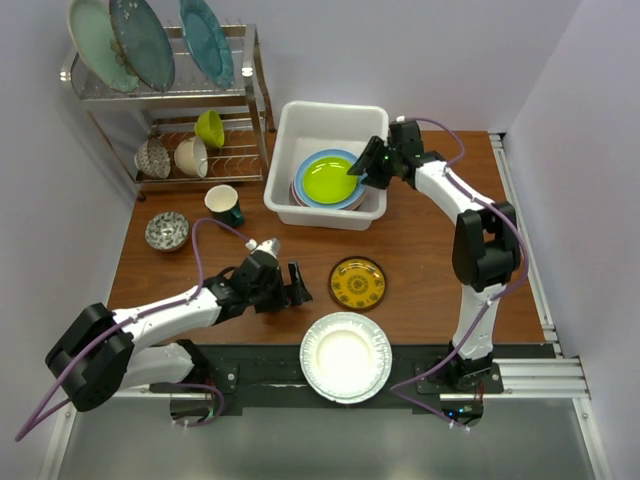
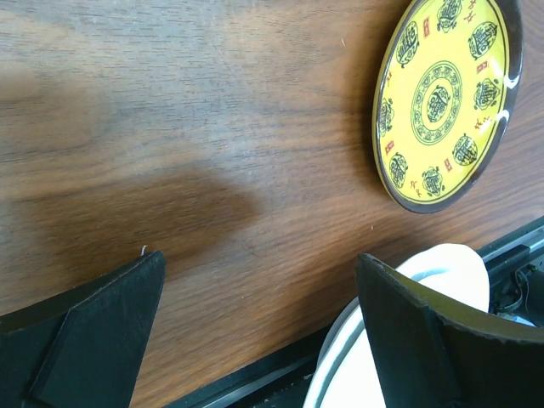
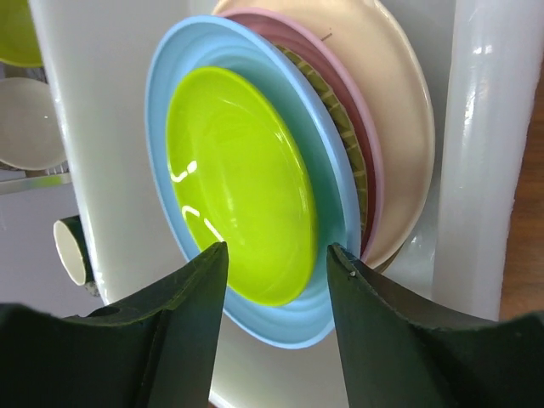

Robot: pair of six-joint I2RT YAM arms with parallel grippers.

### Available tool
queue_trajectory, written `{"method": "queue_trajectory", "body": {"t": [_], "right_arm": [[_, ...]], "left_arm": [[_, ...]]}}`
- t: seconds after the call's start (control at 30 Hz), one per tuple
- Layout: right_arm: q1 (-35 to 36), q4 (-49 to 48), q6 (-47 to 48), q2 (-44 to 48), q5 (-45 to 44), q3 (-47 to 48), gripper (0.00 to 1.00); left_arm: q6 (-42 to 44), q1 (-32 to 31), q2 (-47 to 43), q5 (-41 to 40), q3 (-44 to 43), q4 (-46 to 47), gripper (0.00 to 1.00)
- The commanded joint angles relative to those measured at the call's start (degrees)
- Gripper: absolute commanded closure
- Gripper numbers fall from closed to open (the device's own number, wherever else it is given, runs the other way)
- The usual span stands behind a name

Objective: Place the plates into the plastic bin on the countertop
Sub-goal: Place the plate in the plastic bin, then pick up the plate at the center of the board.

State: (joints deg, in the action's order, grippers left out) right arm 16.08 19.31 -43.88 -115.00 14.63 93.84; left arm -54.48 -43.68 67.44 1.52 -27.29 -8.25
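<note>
The white plastic bin (image 1: 285,180) stands at the back middle of the countertop (image 1: 420,260). It holds a stack of plates: a lime green plate (image 1: 330,178) on top of a blue plate (image 1: 314,195), with pink and cream ones under them in the right wrist view (image 3: 399,127). My right gripper (image 1: 360,168) is open and empty just above the lime green plate (image 3: 238,178). A gold patterned plate (image 1: 357,283) lies on the wood. A white fluted plate (image 1: 346,356) lies at the near edge. My left gripper (image 1: 297,284) is open and empty, left of the gold plate (image 2: 442,98).
A metal wire rack (image 1: 165,95) at the back left holds three large teal plates (image 1: 140,40) and small bowls (image 1: 190,155). A cup (image 1: 223,205) and a patterned bowl (image 1: 166,231) stand on the wood left of the bin. The black frame rail (image 1: 260,365) runs along the near edge.
</note>
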Motion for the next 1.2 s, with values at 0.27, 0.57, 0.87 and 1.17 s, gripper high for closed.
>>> {"method": "queue_trajectory", "body": {"t": [0.27, 0.57, 0.87, 1.17], "right_arm": [[-0.96, 3.54, 5.03, 13.92, -0.13, 1.17, 0.45], [-1.49, 9.16, 10.21, 23.32, 0.22, -8.58, 0.44], [-1.57, 12.33, 13.99, 32.2, -0.57, -23.6, 0.42], [-1.66, 15.76, 16.63, 39.15, -0.66, -36.26, 0.4]], "left_arm": [[-0.37, -0.18, 0.76, -0.47, -0.75, 2.8, 0.01], [-0.28, -0.18, 0.76, -0.2, -0.66, 3.68, 0.01], [-0.45, -0.18, 0.85, 0.06, -1.28, 4.47, 0.01], [0.16, -0.26, 0.68, 0.15, -1.98, 3.33, 0.01]]}}
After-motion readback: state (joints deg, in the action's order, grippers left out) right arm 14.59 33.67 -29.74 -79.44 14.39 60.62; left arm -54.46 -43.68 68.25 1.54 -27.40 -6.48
